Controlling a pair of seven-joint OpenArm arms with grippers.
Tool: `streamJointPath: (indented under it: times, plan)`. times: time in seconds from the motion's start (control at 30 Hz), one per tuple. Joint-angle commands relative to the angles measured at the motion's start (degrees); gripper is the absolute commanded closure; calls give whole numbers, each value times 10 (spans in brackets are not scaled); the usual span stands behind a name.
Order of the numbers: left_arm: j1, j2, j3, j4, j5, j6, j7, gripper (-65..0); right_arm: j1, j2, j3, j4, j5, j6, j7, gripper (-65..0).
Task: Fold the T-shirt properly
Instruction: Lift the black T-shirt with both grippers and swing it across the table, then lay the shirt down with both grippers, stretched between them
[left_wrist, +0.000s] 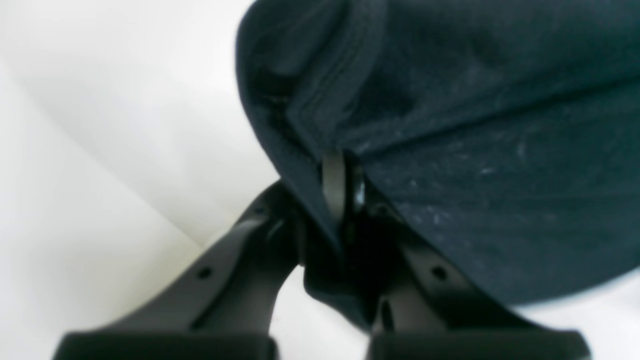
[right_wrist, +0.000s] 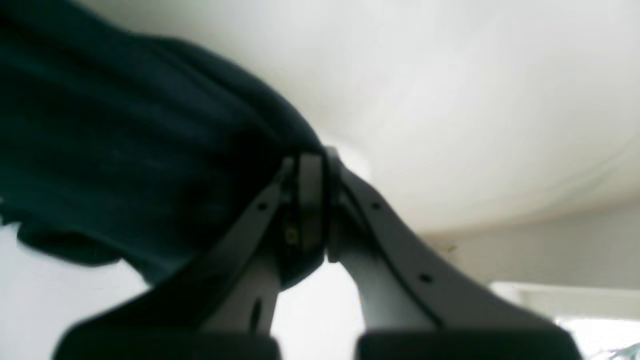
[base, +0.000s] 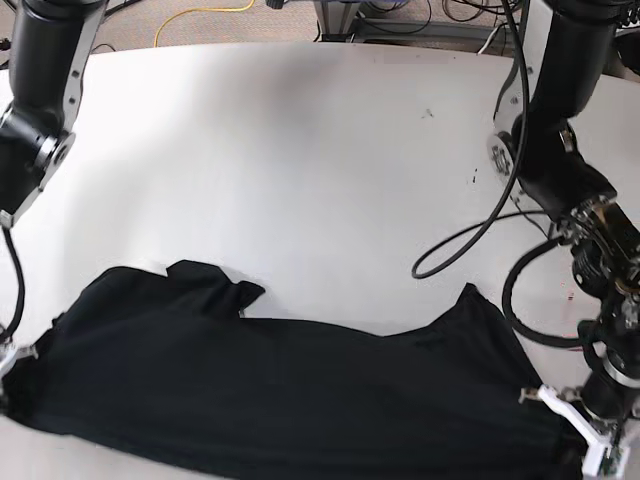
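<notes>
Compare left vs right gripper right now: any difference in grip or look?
The left gripper has black fingers; the right gripper has black ones too. The left pinches the T-shirt beside a stitched hem, with cloth mostly on one side; the right holds a plain fold, with cloth on one side only. Both are shut on the T-shirt, at opposite ends, well above the table.

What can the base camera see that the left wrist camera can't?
Only the base view shows the whole wide white table, both black arms, the right gripper and a yellow cable on the floor. Only the left wrist view shows the left gripper shut on a stitched hem. Both show the soft black cloth T-shirt.
</notes>
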Motion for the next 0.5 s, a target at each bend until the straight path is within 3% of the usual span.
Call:
streamJointPath:
  times: [0.0, 0.23, 0.47]
  plan:
    - [18, -10, -4, 24, 13, 7, -6, 0, -43, -3, 38, 42, -13, -1, 4, 0]
    - [153, -13, -6, 56, -42, 7, -4, 0, -223, -69, 118, 137, -13, -1, -4, 0]
    - [279, -13, -12, 91, -49, 7, -3, 0, -347, -142, 160, 177, -13, -1, -6, 0]
